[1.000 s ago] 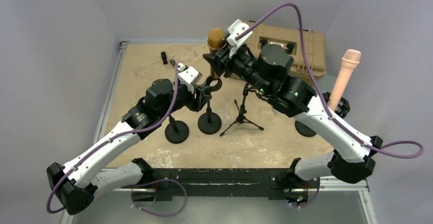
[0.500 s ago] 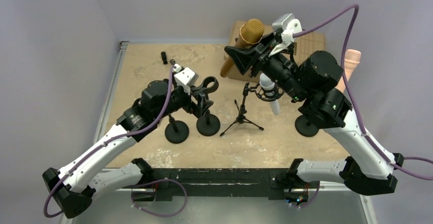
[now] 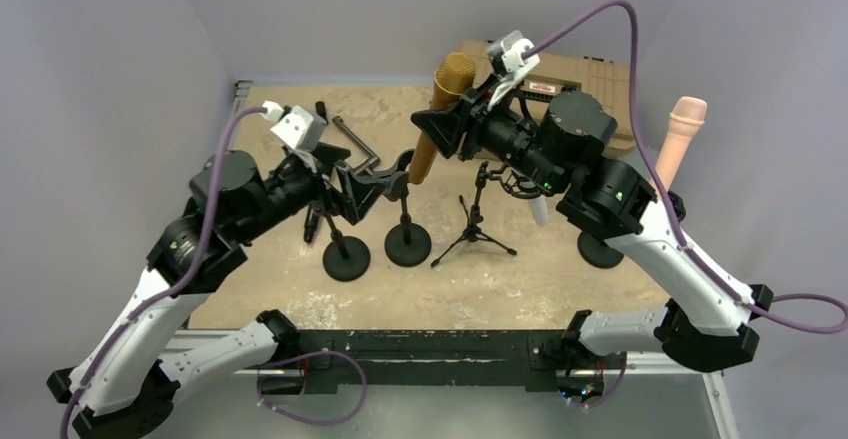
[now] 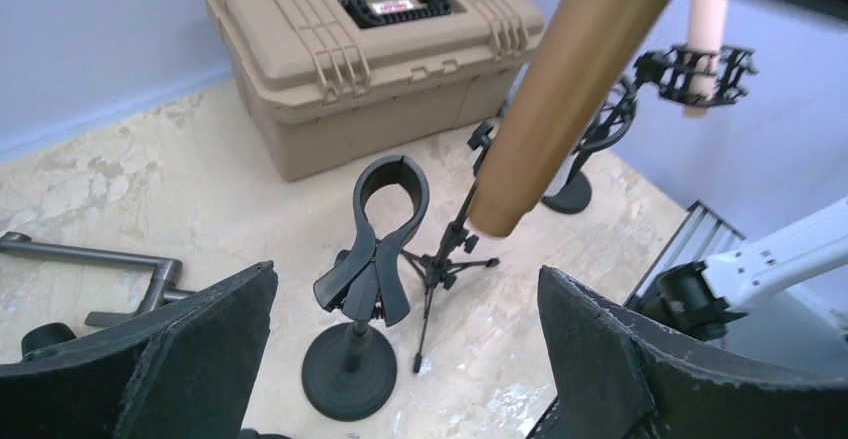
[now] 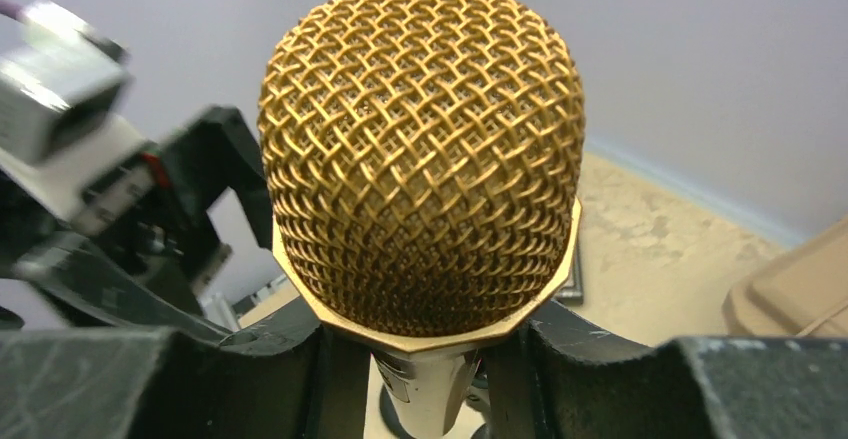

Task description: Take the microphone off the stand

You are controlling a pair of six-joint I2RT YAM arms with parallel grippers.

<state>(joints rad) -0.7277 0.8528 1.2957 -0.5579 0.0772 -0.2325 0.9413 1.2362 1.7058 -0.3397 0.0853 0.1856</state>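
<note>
**Microphone (image 3: 424, 157) off the stand (image 3: 407, 221), held up in right claw (image 3: 443, 122)**

Overhead view: the gold microphone is gripped just below its mesh head by the right claw and is tilted, head up toward the far wall. Its lower end hangs in the air above the sandy table (image 3: 290, 129), close to the top of the stand but apart from it. The left claw (image 3: 362, 187) is spread wide just left of that stand, and nothing is held in it. A second round-based stand (image 3: 346, 257) can be seen beside the first, with a small tripod (image 3: 473, 231) to the right. A tan case (image 3: 600, 74) sits at the far edge, and a pink microphone (image 3: 684, 134) is propped up on the right.

Left wrist view: the two black fingers (image 4: 160, 359) are seen far apart at the bottom corners, with only open space between them. The stand's clip (image 4: 388, 209) is shown empty. The gold barrel hangs above and to the right of it, its end clear of the clip. A pink microphone (image 4: 705, 34) in a spring mount is glimpsed at the top right.

Right wrist view: the frame is filled by the microphone's gold mesh. Beneath the collar, the neck is pinched from both sides by the dark fingers (image 5: 250, 379).
</note>
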